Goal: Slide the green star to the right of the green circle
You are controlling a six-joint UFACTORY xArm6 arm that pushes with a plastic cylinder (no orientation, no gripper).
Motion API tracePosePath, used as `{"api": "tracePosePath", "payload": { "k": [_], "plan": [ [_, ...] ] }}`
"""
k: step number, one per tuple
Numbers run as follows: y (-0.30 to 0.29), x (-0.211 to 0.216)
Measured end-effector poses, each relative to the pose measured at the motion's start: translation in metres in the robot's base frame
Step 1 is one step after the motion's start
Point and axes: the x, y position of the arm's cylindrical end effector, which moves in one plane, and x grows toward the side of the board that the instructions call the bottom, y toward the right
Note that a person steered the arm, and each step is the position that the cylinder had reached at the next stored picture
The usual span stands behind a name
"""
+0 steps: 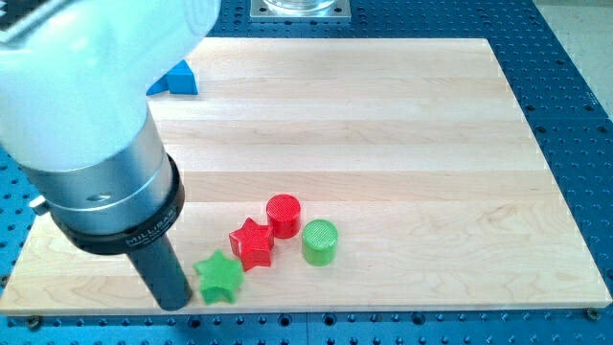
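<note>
The green star (219,277) lies near the board's bottom edge, left of centre. The green circle (320,241) stands to its right, beyond the red star (252,243). The red star touches the green star's upper right side. My tip (175,304) rests at the bottom edge just left of the green star, close to or touching it. The arm's large body hides the board's left part.
A red circle (283,214) stands against the red star's upper right and just above-left of the green circle. A blue triangle (179,79) shows at the top left beside the arm. The wooden board (431,144) sits on a blue perforated table.
</note>
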Motion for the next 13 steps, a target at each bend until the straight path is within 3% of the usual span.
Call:
{"api": "tracePosePath", "payload": {
  "k": [1,2,3,5,8,10,12,13],
  "plan": [
    [0.023,-0.005],
    [0.085,-0.017],
    [0.05,0.001],
    [0.056,0.001],
    [0.181,0.001],
    [0.318,-0.01],
    [0.227,-0.03],
    [0.22,0.001]
  ]
}}
